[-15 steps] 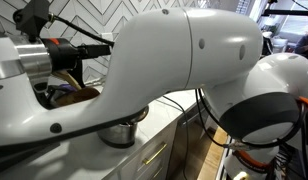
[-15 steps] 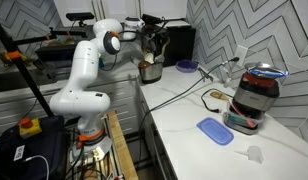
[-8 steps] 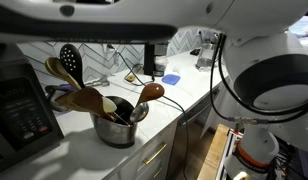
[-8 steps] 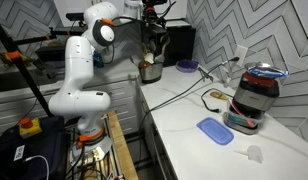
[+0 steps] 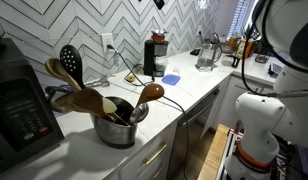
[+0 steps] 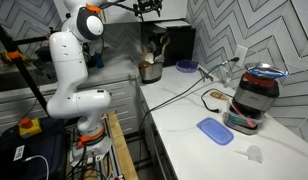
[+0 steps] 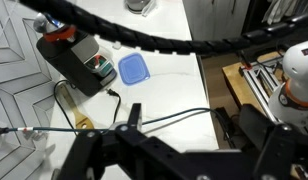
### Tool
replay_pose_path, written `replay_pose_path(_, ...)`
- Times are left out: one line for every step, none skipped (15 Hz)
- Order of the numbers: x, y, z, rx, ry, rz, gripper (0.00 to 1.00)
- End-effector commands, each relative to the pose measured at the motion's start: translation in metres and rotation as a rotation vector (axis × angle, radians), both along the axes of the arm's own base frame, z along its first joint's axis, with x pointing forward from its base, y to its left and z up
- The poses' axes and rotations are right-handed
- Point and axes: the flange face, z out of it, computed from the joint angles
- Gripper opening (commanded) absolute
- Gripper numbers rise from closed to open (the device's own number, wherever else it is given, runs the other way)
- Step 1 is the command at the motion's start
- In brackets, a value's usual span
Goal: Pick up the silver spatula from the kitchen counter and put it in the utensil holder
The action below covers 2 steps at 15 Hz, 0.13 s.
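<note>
The utensil holder point(image 5: 118, 131), a squat shiny metal pot, stands on the counter near its front edge. It holds several wooden spoons and a black slotted spatula point(image 5: 70, 61). In an exterior view the holder point(image 6: 149, 71) sits at the counter's far end. I cannot make out the silver spatula among the utensils. My gripper point(image 6: 146, 8) is raised high above the holder, and only its tip point(image 5: 157, 3) shows at the top edge of an exterior view. In the wrist view the gripper point(image 7: 191, 118) is open and empty, looking down on the counter from high up.
A dark appliance with a red top point(image 6: 256, 96) and a blue lid point(image 6: 215, 130) sit on the white counter point(image 7: 164, 90). A cable point(image 7: 159, 120) runs across it. A black microwave point(image 5: 18, 110) stands beside the holder. The robot base point(image 6: 84, 152) stands by the counter's edge.
The arm has lifted up and away from the holder. It no longer blocks the exterior view, so the holder now shows in full. The gripper stayed open.
</note>
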Motion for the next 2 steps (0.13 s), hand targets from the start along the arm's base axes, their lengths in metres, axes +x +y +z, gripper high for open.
replay_pose_path(-0.0045, -0.005, 0.0047, 0.029, -0.038, -0.023, 1.0)
replay_pose_path(-0.008, -0.0085, 0.0078, 0.052, -0.062, -0.039, 1.0)
